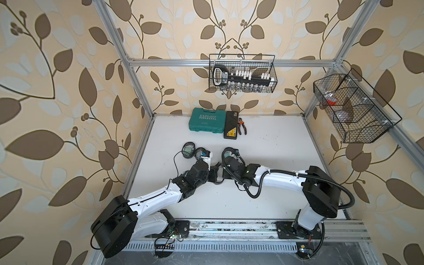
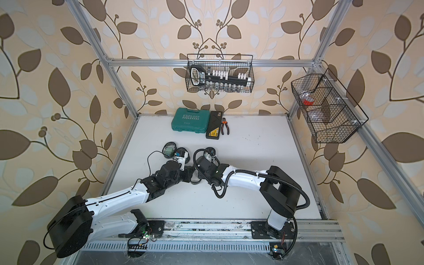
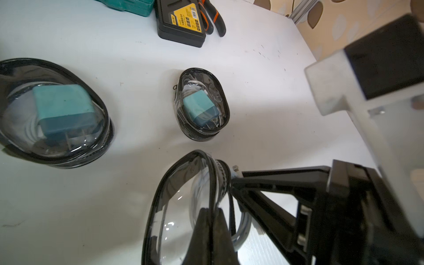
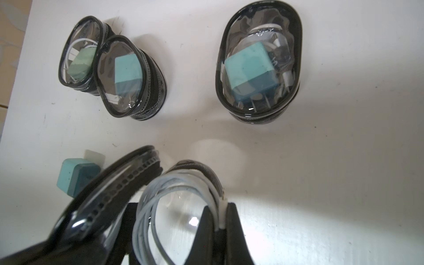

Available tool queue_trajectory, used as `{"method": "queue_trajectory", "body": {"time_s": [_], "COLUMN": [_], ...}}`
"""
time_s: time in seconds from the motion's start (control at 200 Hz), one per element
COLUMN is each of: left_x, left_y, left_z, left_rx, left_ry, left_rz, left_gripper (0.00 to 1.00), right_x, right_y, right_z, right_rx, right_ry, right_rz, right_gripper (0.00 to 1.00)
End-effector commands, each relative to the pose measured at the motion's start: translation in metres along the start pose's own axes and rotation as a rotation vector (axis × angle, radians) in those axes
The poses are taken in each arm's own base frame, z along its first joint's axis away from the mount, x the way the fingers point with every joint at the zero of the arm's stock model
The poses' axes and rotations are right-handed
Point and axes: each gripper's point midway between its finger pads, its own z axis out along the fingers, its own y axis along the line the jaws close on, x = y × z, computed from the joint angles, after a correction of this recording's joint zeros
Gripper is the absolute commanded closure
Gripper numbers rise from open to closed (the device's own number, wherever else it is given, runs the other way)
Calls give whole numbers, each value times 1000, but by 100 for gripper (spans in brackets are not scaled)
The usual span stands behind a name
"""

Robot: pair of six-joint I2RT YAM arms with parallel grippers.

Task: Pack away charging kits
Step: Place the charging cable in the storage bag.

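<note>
Right wrist view: you see the right gripper [image 4: 219, 215] pinched shut on the cable [image 4: 146, 206], a white-grey coil.
Cable position: the coil sits in the mouth of the open pouch [image 4: 119, 183], partly inside it.
Left wrist view: the left gripper [image 3: 210, 213] is clamped shut on that pouch's black rim (the right arm's fingers come in from the side, by the zip).
Loose adapter [image 4: 76, 176]: a teal cube on the table [image 4: 321, 160], just beside the open pouch and outside it.
Pouch pair [image 4: 128, 75]: two clear pouches touching each other, each with a teal adapter inside.
Single pouch [image 4: 258, 66]: it lies apart from the pair and holds a teal adapter and a white cable.
Top views: both arms meet over the middle of the table; you cannot see the fingertips, as the wrists cover them.
Back edge: the teal case [image 1: 206, 120] and the black case [image 1: 231, 125] touch, with the pliers [image 1: 242, 125] just beside them, all well apart from the pouches.
</note>
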Motion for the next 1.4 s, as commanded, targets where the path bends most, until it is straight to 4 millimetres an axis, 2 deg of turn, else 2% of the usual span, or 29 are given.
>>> {"method": "queue_trajectory", "body": {"time_s": [0.0, 0.29, 0.425, 0.605, 0.935, 1.05, 1.305, 1.394], "left_x": [-16, -14, -10, -8, -9, -10, -10, -10], "left_y": [-21, -25, -24, -19, -13, -15, -17, -15], "left_z": [-3, 1, 7, 11, 3, 1, -1, -1], "left_rx": [118, 150, 153, 138, 131, 146, 171, 162], "left_ry": [-62, -73, -57, -60, -100, -107, -123, -126], "left_rz": [10, 0, -13, -45, -133, -147, -159, -163], "left_gripper": [100, 100, 100, 100, 100, 100, 100, 100], "right_x": [8, 6, -2, -6, -10, -13, -8, -8], "right_y": [3, 7, 7, 1, -15, -12, 12, 11], "right_z": [10, 17, 16, 14, 17, 16, 17, 17], "right_rx": [0, 10, 10, 12, 93, 99, 59, 84], "right_ry": [32, 24, 1, -20, -66, -70, -60, -58], "right_rz": [1, -5, 10, 65, 145, 162, 140, 137], "right_gripper": [100, 100, 100, 100, 100, 100, 100, 100]}}
